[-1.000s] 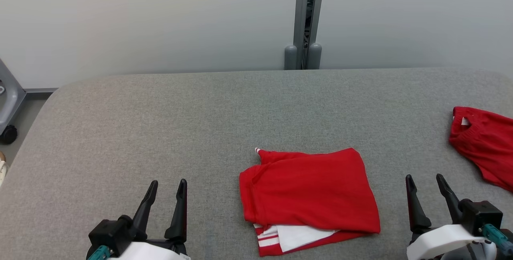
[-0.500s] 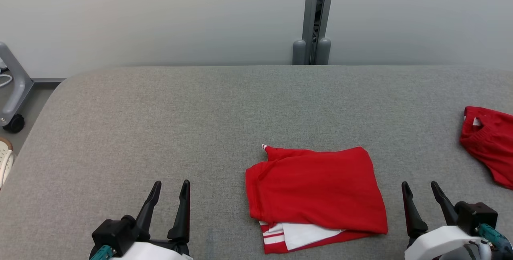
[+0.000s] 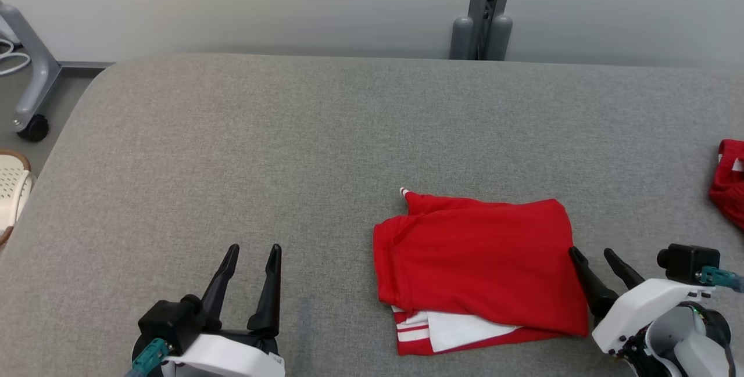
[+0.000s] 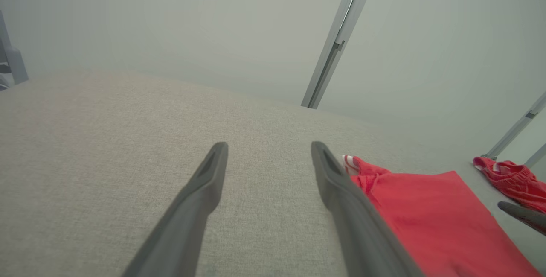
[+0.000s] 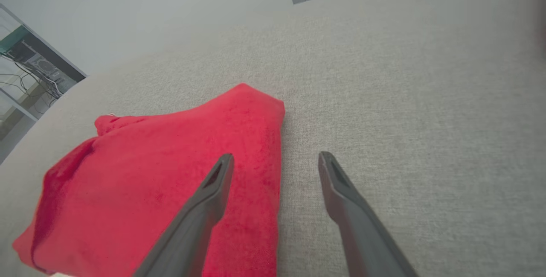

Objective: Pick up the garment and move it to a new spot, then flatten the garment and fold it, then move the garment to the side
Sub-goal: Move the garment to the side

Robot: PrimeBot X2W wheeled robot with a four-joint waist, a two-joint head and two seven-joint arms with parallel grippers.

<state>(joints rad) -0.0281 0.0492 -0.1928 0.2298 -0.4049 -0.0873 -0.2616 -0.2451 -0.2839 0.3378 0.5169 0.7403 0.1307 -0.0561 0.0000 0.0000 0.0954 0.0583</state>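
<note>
Garment (image 3: 476, 261) edge at wide-open, empty right gripper (image 3: 590, 251) (left gripper (image 3: 254, 247) likewise): risk of snagging only top layer, undoing fold.

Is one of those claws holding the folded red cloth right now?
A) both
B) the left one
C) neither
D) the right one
C: the left gripper stands open, apart from the folded red garment, and the right gripper is open at its edge, not closed on it.
</note>
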